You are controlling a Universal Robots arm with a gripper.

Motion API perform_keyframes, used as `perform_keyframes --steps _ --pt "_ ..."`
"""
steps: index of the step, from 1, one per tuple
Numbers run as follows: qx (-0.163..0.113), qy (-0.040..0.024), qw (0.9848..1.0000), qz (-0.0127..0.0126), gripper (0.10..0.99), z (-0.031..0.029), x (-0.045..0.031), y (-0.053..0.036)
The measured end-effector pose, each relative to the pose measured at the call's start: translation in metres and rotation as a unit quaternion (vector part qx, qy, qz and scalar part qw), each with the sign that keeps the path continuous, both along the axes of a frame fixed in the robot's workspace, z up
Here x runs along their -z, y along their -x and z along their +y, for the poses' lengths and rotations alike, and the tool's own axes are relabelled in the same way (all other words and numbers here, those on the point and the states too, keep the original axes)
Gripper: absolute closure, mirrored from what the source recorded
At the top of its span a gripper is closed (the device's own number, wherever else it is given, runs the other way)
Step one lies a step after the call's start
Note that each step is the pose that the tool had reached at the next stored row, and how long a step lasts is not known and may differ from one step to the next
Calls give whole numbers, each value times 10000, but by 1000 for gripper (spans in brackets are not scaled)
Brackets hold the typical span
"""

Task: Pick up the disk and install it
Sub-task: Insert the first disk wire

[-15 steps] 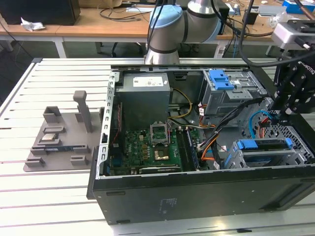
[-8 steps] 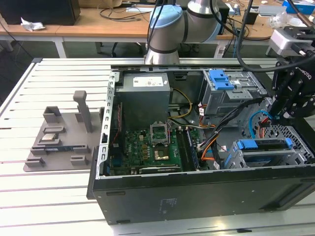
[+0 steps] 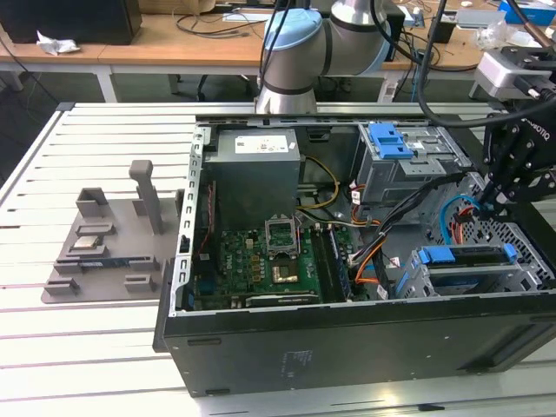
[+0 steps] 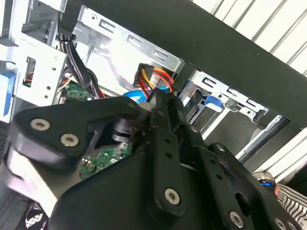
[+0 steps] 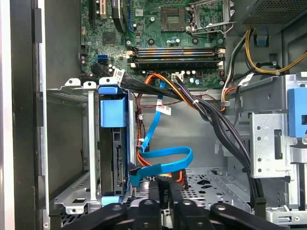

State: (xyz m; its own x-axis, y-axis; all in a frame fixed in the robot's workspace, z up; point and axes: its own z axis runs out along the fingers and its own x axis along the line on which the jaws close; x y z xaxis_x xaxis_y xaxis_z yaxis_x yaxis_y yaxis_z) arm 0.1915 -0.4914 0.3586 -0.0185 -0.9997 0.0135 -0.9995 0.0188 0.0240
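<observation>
The disk (image 3: 465, 255) sits in the metal drive cage (image 3: 417, 278) at the front of the open computer case, its blue frame showing along the top edge. In the first wrist view the disk (image 5: 118, 158) stands on edge in the cage slot, with its blue frame (image 5: 113, 108) at the end. My gripper (image 3: 489, 204) hangs inside the case just beyond the cage, apart from the disk. Its black fingers (image 5: 154, 191) sit close together, not yet shut, above the perforated case floor; the second wrist view shows the gripper (image 4: 160, 98) near red-yellow cables.
A blue flat cable (image 5: 165, 160) and black cable bundles (image 5: 211, 115) run right in front of the fingers. The motherboard (image 3: 269, 261), grey power-supply box (image 3: 256, 165) and an upper cage with a blue latch (image 3: 389, 139) stand in the case. A grey parts fixture (image 3: 104, 243) lies on the exterior view's left.
</observation>
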Motion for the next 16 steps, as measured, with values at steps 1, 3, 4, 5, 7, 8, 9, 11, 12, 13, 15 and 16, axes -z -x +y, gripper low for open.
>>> perform_keyframes --steps 1,3,4,5,7,8,9,11,12,13,15,16 --pt "0 0 10000 0 918 0 0 0" --pt "0 2 10000 0 918 0 0 0" --pt "0 4 10000 0 918 0 0 0" --pt "0 4 10000 0 918 0 0 0" --pt "-1 4 10000 0 918 -8 0 -1" --pt "-1 5 10000 0 918 -19 0 -1" --pt "0 5 10000 0 918 -28 0 0" --pt "0 5 10000 0 918 -47 0 4" --pt "0 5 10000 0 918 -50 0 5" --pt "0 4 10000 0 918 -54 0 6" --pt "0 5 10000 0 918 -64 1 11" --pt "0 4 10000 0 918 -69 2 13"
